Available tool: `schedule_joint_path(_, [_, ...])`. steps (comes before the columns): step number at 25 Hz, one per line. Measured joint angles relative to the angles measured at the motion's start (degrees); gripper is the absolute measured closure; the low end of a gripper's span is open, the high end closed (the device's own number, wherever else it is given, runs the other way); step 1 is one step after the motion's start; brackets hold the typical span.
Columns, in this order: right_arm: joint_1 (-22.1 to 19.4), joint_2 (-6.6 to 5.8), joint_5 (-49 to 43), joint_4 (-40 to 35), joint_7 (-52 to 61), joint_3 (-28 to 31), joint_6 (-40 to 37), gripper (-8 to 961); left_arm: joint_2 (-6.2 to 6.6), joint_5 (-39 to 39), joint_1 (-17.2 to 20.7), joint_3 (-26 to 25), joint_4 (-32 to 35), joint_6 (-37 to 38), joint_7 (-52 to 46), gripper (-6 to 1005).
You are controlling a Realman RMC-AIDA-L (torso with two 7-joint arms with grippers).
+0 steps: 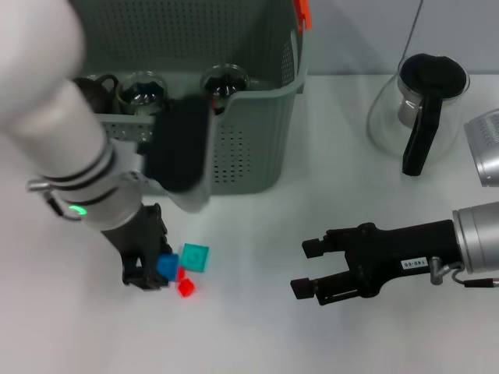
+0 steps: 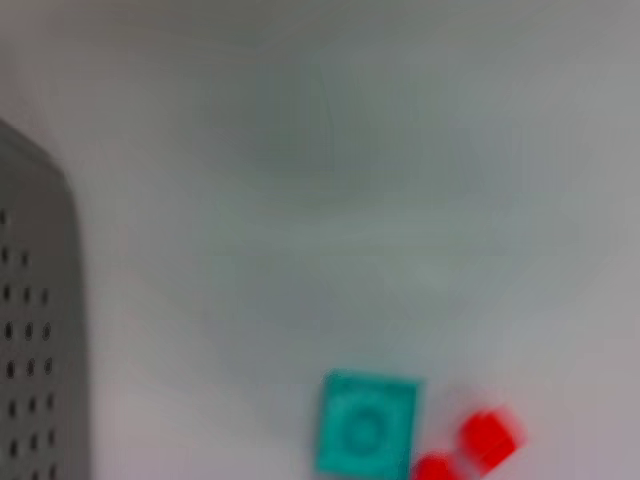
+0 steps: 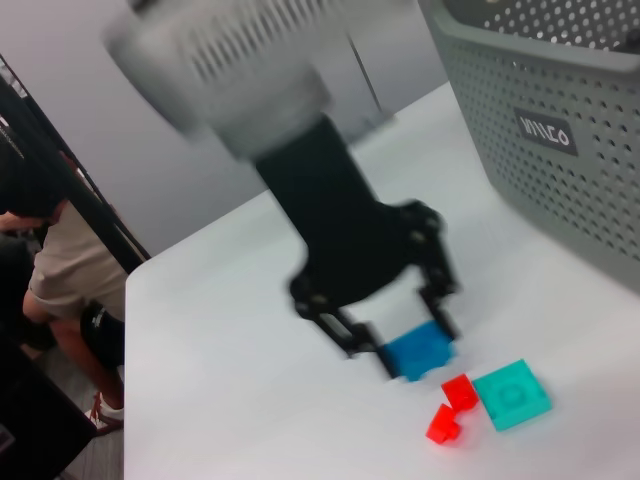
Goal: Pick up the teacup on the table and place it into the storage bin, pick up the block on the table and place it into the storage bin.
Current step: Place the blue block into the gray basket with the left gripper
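Fingers of the left hand (image 1: 156, 273) close on a blue block (image 1: 167, 266), squarish with no clear long axis, low over the white surface (image 1: 257, 327) beside a teal block (image 1: 194, 258) and red pieces (image 1: 185, 287), before the storage bin (image 1: 249, 148). The right hand (image 1: 308, 269) hovers open, empty.

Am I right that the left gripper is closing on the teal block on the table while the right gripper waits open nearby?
Not quite: the left gripper is around the blue block, as the right wrist view shows. The teal block lies free beside it, next to two small red blocks. The right gripper does wait open nearby.
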Motion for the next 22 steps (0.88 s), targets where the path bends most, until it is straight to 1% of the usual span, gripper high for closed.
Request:
schedule_joint_path(2, [0.0, -0.18, 0.0, 0.0, 0.2, 0.0, 0.0, 63, -0.08, -3.6, 1.5, -4.6, 4.9, 5.0, -1.7, 594])
schedule_joint_path(3, [-0.1, -0.26, 0.0, 0.0, 0.3, 0.0, 0.0, 64, -0.1, -7.4, 2.3, -8.5, 8.0, 8.5, -3.6, 594])
schedule_joint_path(4, [-0.1, -0.35, 0.0, 0.0, 0.4, 0.0, 0.0, 66, -0.04, -9.5, 2.7, -11.0, 9.7, 10.2, -4.8, 595])
schedule_joint_path(6, [-0.1, -0.39, 0.0, 0.0, 0.6, 0.0, 0.0, 69, 0.16, -21.6, 3.0, -23.0, 14.8, 17.7, -10.6, 595])
schedule_joint_path(7, [-0.1, -0.39, 0.0, 0.0, 0.6, 0.0, 0.0, 71, 0.29, -25.5, 2.8, -27.1, 15.9, 19.7, -12.3, 595])
schedule_joint_path(8, [-0.1, -0.36, 0.0, 0.0, 0.7, 0.0, 0.0, 71, 0.58, -30.4, 2.1, -32.2, 16.8, 21.6, -14.4, 595])
schedule_joint_path(9, [0.0, -0.31, 0.1, 0.0, 0.7, 0.0, 0.0, 70, 1.18, -35.6, 1.1, -37.2, 17.2, 22.5, -16.2, 595])
schedule_joint_path(10, [0.1, -0.26, 0.0, 0.0, 0.7, 0.0, 0.1, 70, 1.87, -38.6, 0.1, -40.4, 17.2, 22.5, -17.1, 594])
schedule_joint_path(11, [0.2, -0.2, 0.0, 0.0, 0.7, 0.0, 0.1, 69, 2.54, -39.6, -0.5, -41.5, 16.6, 21.4, -17.3, 594])
schedule_joint_path(12, [0.3, -0.17, 0.0, 0.0, 0.7, 0.0, 0.1, 69, 3.6, -41.0, -1.5, -43.0, 15.4, 18.9, -17.4, 594])
schedule_joint_path(13, [0.3, -0.1, 0.0, -0.1, 0.7, 0.0, 0.0, 69, 4.76, -40.7, -2.5, -42.9, 13.4, 14.9, -17.4, 593])
schedule_joint_path(17, [0.3, 0.0, 0.0, -0.3, 0.7, 0.0, -0.1, 69, 9.06, -36.5, -5.7, -40.0, 1.4, -5.4, -19.0, 591])
schedule_joint_path(19, [0.4, -0.04, 0.0, -0.3, 0.6, 0.0, -0.3, 69, 10.86, -34.3, -7.8, -38.8, -5.6, -12.5, -19.7, 590])
schedule_joint_path(20, [0.4, -0.07, 0.0, -0.2, 0.6, 0.0, -0.3, 69, 11.4, -33.6, -8.7, -38.4, -8.9, -14.8, -19.6, 589])
schedule_joint_path(21, [0.4, -0.11, 0.0, -0.2, 0.6, 0.0, -0.4, 69, 11.4, -33.6, -8.7, -38.4, -8.9, -14.8, -19.6, 588])
schedule_joint_path(22, [0.4, -0.14, 0.0, -0.2, 0.6, 0.0, -0.4, 69, 11.18, -32.3, -9.5, -38.0, -11.7, -18.0, -18.9, 588])
